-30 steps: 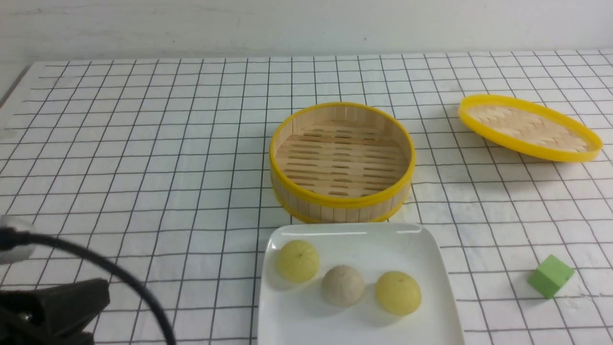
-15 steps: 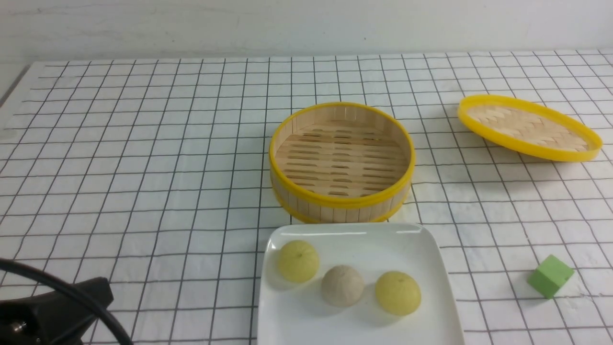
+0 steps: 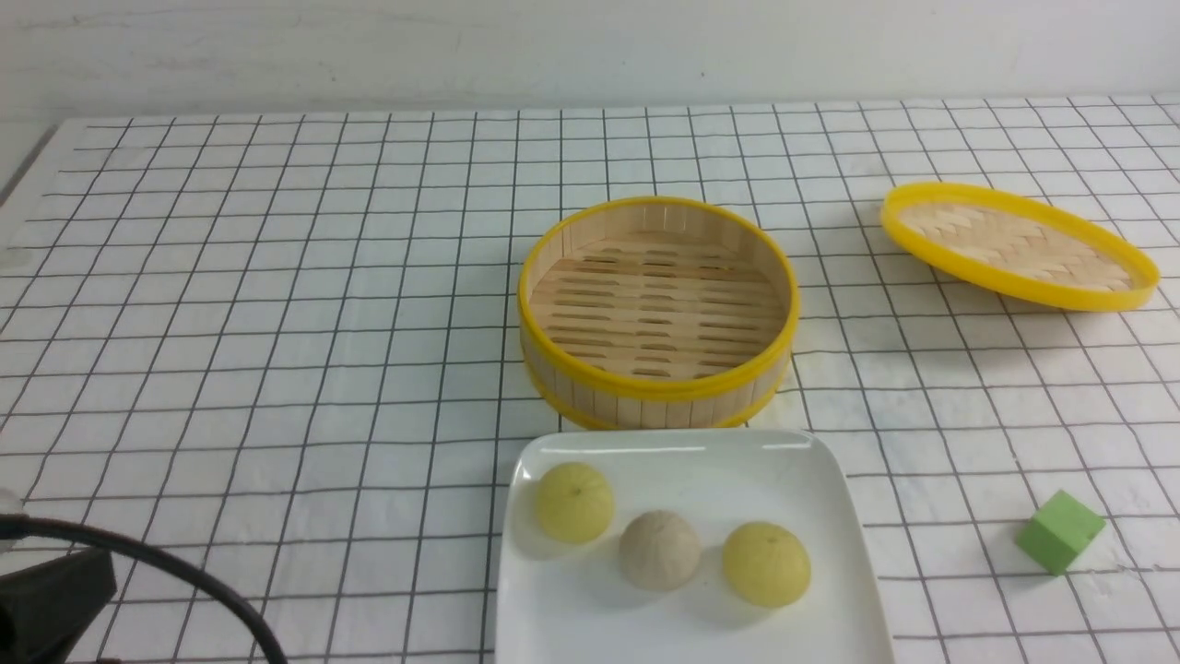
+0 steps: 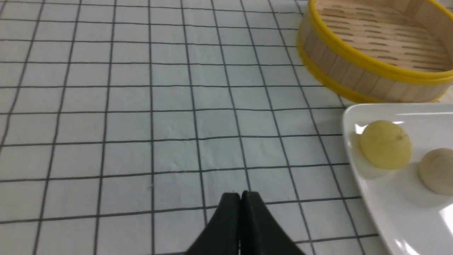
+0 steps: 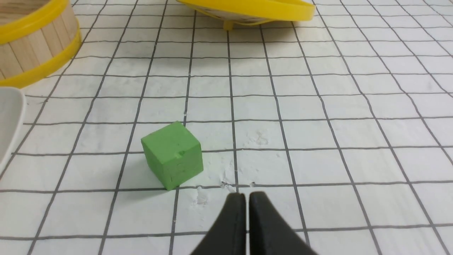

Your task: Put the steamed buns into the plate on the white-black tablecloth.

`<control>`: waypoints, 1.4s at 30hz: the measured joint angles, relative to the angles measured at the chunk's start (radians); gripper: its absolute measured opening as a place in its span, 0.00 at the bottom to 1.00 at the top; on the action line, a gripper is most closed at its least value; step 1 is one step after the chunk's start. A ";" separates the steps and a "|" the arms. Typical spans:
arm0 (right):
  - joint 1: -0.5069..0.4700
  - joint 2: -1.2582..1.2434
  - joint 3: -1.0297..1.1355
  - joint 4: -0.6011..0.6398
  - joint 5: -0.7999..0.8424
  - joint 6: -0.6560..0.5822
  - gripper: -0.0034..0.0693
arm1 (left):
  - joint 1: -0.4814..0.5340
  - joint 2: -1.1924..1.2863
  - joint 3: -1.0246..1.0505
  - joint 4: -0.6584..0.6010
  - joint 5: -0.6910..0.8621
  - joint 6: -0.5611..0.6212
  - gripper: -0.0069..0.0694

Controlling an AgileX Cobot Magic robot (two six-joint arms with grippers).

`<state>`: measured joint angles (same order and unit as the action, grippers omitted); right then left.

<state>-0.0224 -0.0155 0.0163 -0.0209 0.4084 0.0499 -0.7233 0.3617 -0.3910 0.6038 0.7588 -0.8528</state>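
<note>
As catalogued from left to right, the left end effector point(image 4: 240, 198) is listed first: its fingers are pressed together, nothing is held, and it is poised over bare white-black tablecloth point(image 3: 277, 323), apart from every item. Next is entered the plate point(image 3: 830, 480), set on the cloth just in front of the empty steamer basket point(image 3: 656, 309). Two steamed buns point(image 3: 575, 502) point(image 3: 766, 563) are found inside it, with a beige-grey bun point(image 3: 659, 550) between them. A woven lid point(image 3: 1019, 244) is noted at the far right, tilted, and a green cube point(image 3: 1059, 531) nearer, well apart from the plate. Last comes the right end effector point(image 5: 246, 200), fingers all but closed with a thin slit between them, empty, just beside the cube without contact.

Step in hand: placement is judged complete, since both buns lie in the plate. No further grasp is called for; only withdrawal of both arms appears to be needed.
</note>
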 joint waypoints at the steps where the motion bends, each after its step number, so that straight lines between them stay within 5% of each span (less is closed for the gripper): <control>1: 0.000 0.000 0.000 0.000 0.000 0.000 0.10 | 0.000 0.000 0.000 0.000 0.004 0.000 0.13; 5: 0.000 0.000 0.000 0.000 0.000 0.000 0.10 | 0.000 -0.008 0.005 -0.051 0.040 0.013 0.13; 11: 0.000 0.000 0.000 0.000 0.000 0.000 0.11 | 0.090 -0.112 0.103 -0.223 -0.215 0.239 0.14; 13: 0.000 0.000 0.000 -0.001 0.000 0.000 0.12 | 0.204 -0.188 0.189 -0.334 -0.316 0.424 0.14; 15: 0.000 0.000 0.000 -0.001 0.000 0.000 0.12 | 0.257 -0.217 0.224 -0.369 -0.335 0.486 0.14; 16: 0.000 0.000 0.000 -0.001 0.000 0.000 0.13 | 0.367 -0.269 0.284 -0.425 -0.350 0.563 0.14; 25: 0.000 0.000 0.000 -0.002 0.000 0.000 0.15 | 0.688 -0.374 0.410 -0.514 -0.366 0.613 0.16; 42: 0.000 0.000 0.000 -0.002 0.000 0.000 0.18 | 0.645 -0.374 0.410 -0.522 -0.366 0.615 0.17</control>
<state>-0.0229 -0.0155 0.0163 -0.0231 0.4080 0.0499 -0.0787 -0.0119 0.0194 0.0822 0.3924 -0.2377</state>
